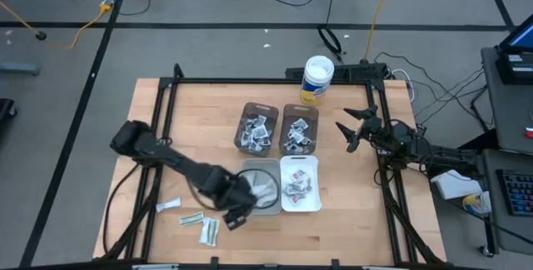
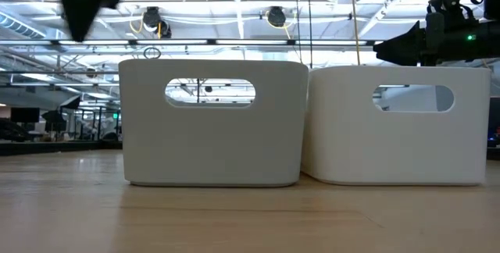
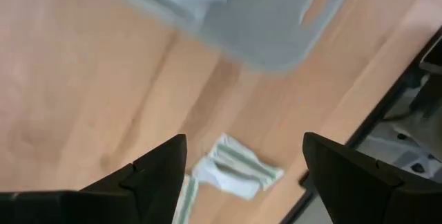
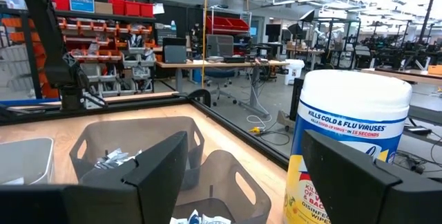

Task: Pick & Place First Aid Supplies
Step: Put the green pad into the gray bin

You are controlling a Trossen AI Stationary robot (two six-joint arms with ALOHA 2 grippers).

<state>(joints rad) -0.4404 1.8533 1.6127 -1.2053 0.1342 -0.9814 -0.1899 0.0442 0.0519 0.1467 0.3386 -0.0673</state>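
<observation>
Two grey bins [image 1: 277, 127] and a white bin [image 1: 310, 166] hold packets [image 1: 296, 188]. Left tool [image 1: 236, 212], spread, hovers near loose packets [image 1: 192, 218] by the desk [image 1: 350, 220] edge; right tool [image 1: 350, 128] spread.

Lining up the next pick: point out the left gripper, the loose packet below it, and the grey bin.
left gripper [image 3: 245, 165]: left wrist view, gap between its open fingers.
loose packet [image 3: 237, 171]: left wrist view, its middle.
grey bin [image 3: 276, 34]: left wrist view, its floor.

Workshop: parts-bin shelves [image 4: 103, 10], workbenches [image 4: 221, 63], ceiling trusses.
</observation>
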